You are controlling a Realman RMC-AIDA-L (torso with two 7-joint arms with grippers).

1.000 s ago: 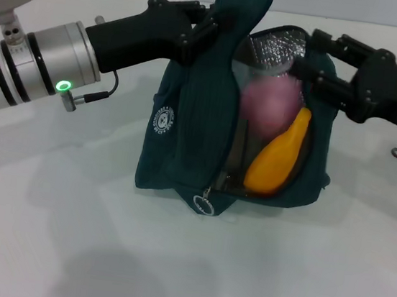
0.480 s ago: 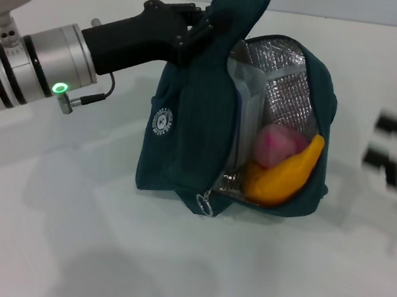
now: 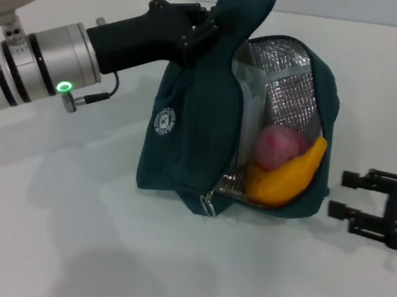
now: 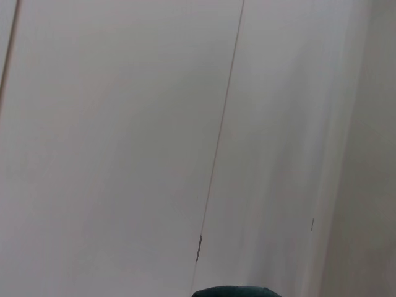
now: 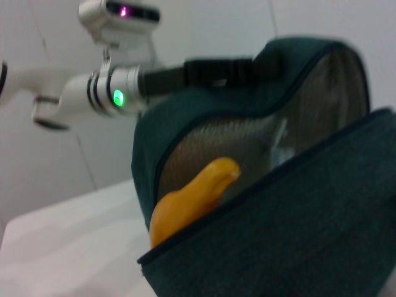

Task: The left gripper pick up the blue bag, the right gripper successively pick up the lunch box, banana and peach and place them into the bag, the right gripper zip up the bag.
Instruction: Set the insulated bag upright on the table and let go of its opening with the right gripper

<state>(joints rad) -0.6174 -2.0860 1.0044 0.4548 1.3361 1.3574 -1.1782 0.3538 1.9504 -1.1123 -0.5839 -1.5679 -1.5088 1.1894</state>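
Note:
My left gripper (image 3: 204, 27) is shut on the cloth flap of the blue bag (image 3: 186, 132) and holds it upright with the mouth open toward the right. Inside, against the foil lining, the pink peach (image 3: 278, 145) rests on the yellow banana (image 3: 289, 175). The clear lunch box (image 3: 245, 114) stands behind them along the bag's wall. The zipper pull (image 3: 206, 204) hangs at the bag's lower front. My right gripper (image 3: 345, 194) is open and holds nothing, low over the table, right of the bag. In the right wrist view the banana (image 5: 192, 195) shows inside the bag (image 5: 297, 235).
The white table (image 3: 99, 252) spreads around the bag. My left arm's silver wrist (image 3: 46, 64) reaches in from the left. The left wrist view shows a pale wall and a sliver of the bag (image 4: 235, 292).
The right gripper left the bag's mouth, swung out right and came down near the table. The peach now lies in the bag and the banana has tipped over beneath it.

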